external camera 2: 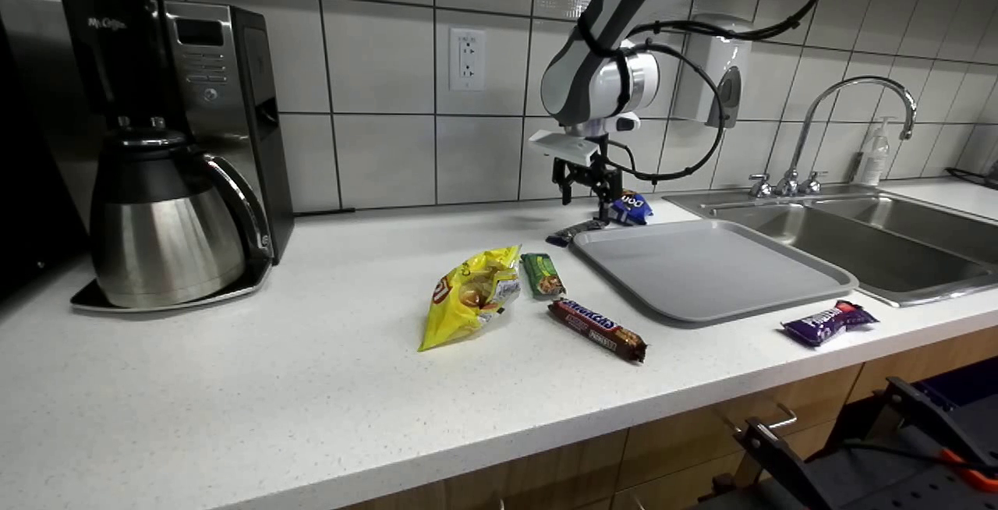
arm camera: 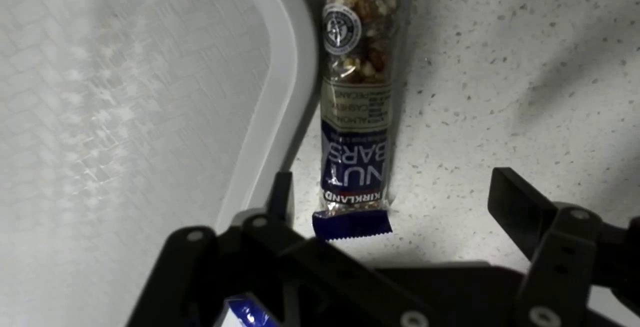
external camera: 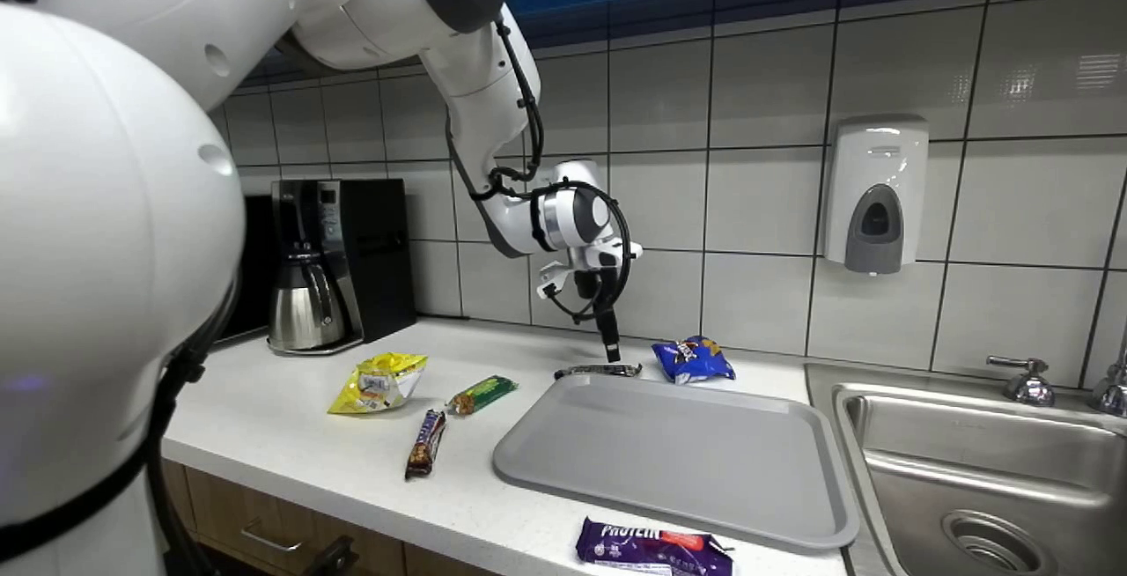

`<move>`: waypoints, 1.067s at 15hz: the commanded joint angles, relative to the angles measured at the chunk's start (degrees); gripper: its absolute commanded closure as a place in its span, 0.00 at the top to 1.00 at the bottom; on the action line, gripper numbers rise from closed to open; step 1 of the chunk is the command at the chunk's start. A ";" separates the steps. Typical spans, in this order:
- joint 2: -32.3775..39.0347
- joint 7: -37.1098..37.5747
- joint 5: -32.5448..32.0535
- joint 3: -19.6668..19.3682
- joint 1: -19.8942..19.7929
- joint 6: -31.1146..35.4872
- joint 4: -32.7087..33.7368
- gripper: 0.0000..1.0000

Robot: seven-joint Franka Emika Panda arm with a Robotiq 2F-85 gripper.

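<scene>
My claw (arm camera: 392, 202) is wide apart. I see the nut bar (arm camera: 356, 112) on the bench (arm camera: 475, 92), just beside the tray (arm camera: 289, 47), pointing long-ways away, its near end showing between my fingers (arm camera: 520, 209).

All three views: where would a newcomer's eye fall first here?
Likely the white robot arm, which fills the left of an exterior view, then the gray tray beside the sink. In both exterior views a bright yellow bag catches the eye to the left of the tray. In the wrist view, the open gripper is close to the navy end of a nut bar lying beside the tray's rim.
</scene>
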 commanded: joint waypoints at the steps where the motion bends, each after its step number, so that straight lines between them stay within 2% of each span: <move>1: -5.68 -7.00 0.06 2.89 -1.52 0.93 -6.16 1.00; 7: -13.08 -16.04 2.10 5.46 -2.77 1.84 -15.02 1.00; 16: -23.94 -25.44 5.56 6.89 -3.76 1.77 -28.48 1.00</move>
